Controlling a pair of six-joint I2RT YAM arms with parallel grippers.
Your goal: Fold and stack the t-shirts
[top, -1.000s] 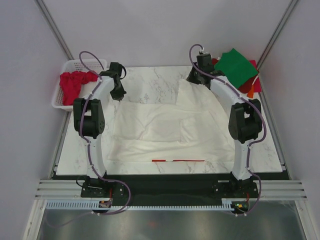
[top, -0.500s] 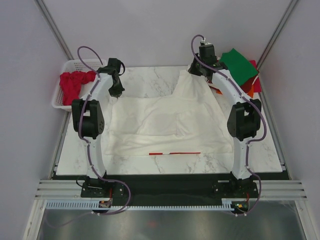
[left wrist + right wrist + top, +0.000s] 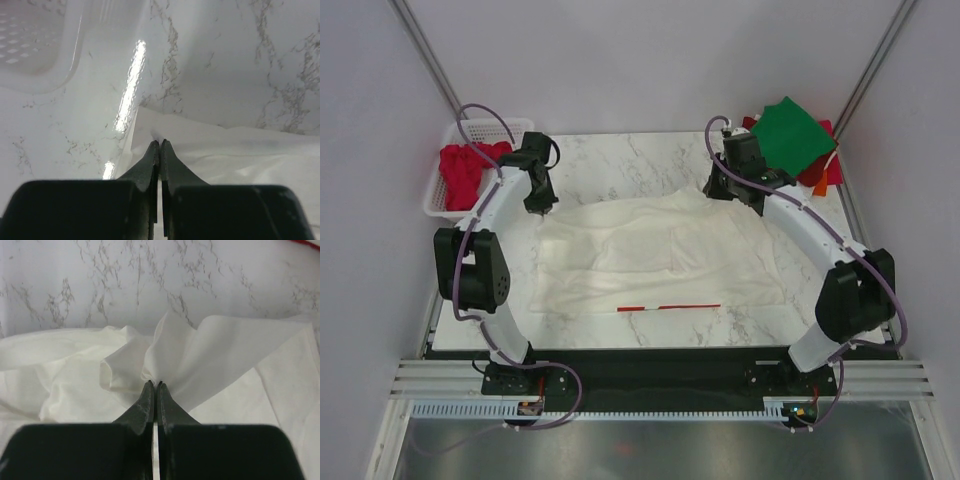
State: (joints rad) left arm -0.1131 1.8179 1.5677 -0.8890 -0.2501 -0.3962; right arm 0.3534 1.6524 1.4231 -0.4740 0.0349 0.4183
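The large cream-white t-shirt lies spread across the table's middle, with a thin red mark at its near edge. My left gripper is shut on the shirt's far left edge, low over the table; the left wrist view shows the cloth pinched at the tips. My right gripper is shut on a bunched fold at the shirt's far right edge; the right wrist view shows the fold held in it. A red t-shirt lies in the basket. A green t-shirt tops a pile at the back right.
The white lattice basket stands on the table's back left corner and shows in the left wrist view. Dark-red and orange cloth lies under the green shirt. The marble table shows bare behind the shirt.
Both grippers have come up and toward the near side with the shirt's far edge. The raised right corner has risen. The shirt lies flatter and has shifted a little away from the near edge.
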